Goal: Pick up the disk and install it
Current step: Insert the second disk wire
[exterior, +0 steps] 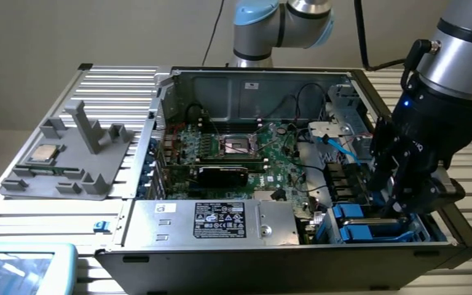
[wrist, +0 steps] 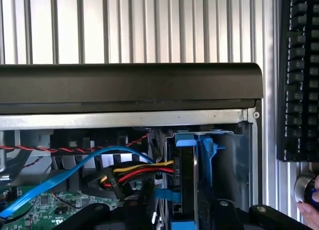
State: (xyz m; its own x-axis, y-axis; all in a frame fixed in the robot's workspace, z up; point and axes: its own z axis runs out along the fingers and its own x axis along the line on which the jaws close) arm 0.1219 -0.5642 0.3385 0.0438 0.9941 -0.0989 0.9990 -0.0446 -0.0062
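The disk [wrist: 187,185] stands on edge in its bright blue carrier inside the drive bay at the corner of the open computer case [exterior: 244,252]. In the exterior view its blue carrier [exterior: 359,222] shows low in the bay at the case's right. My gripper [exterior: 396,203] hangs right above that bay. In the wrist view my gripper [wrist: 184,217] straddles the disk, and each black finger [wrist: 114,215] stands a little off the carrier's side. The jaws are open.
Red, yellow and black power wires [wrist: 139,171] and a blue data cable [wrist: 65,177] run beside the bay. A grey power-supply box [exterior: 211,221] and the motherboard [exterior: 236,147] lie in the case. A grey fixture [exterior: 64,163] holds a processor chip [exterior: 43,153]. A black keyboard [wrist: 299,75] lies outside the case.
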